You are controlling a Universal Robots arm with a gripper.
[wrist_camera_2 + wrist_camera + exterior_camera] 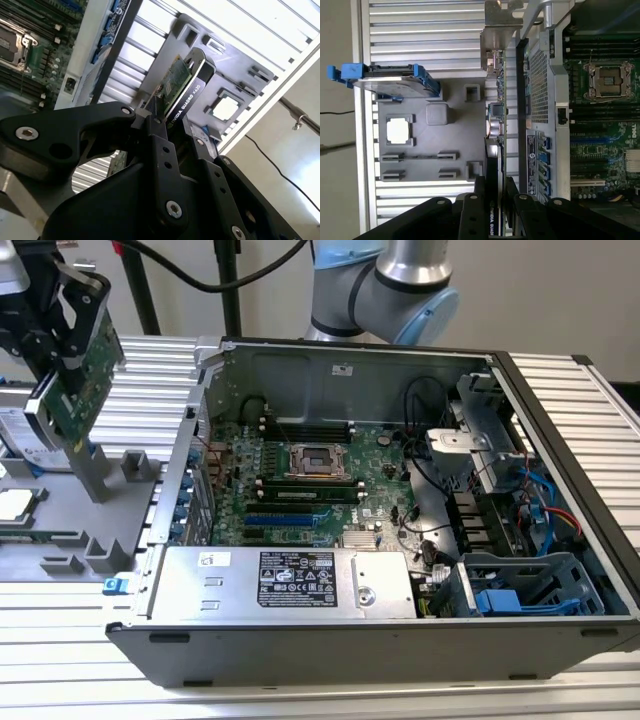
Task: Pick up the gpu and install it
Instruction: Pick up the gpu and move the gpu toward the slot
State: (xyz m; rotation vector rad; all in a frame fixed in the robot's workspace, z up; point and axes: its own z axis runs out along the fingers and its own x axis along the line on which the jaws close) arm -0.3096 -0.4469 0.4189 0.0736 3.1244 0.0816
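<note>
The claw (169, 122) is pinching the gpu (182, 85) between its two black fingers (159, 150), which press on the two flat faces near one end of the card. In the exterior view the gpu hangs in the air above the grey holder (95, 505) that lies on the bench (560, 685). This is at the exterior view's left, outside the computer case (400, 660) and well apart from the motherboard (300, 475). I think the main danger is that the card turns or slides in the grip, because it is held at one end and most of its length stands free. A small push against the case wall could be enough. Another danger, in my judgement, is a bad angle at the expansion slots (285, 525). If the connector edge does not come in straight, it could jam or press on the board beside the slot. The silver bracket (496, 42) could also catch on the rim of the case. The hard drive (390, 82) in its blue frame rests on the holder near the card and could be knocked. The long axis of the gpu runs away from the claw, with the bracket at the far end. In the exterior view this axis is steep and leaning, the green face shows toward the camera, and the bracket end seems to point back, away from the camera.
</note>
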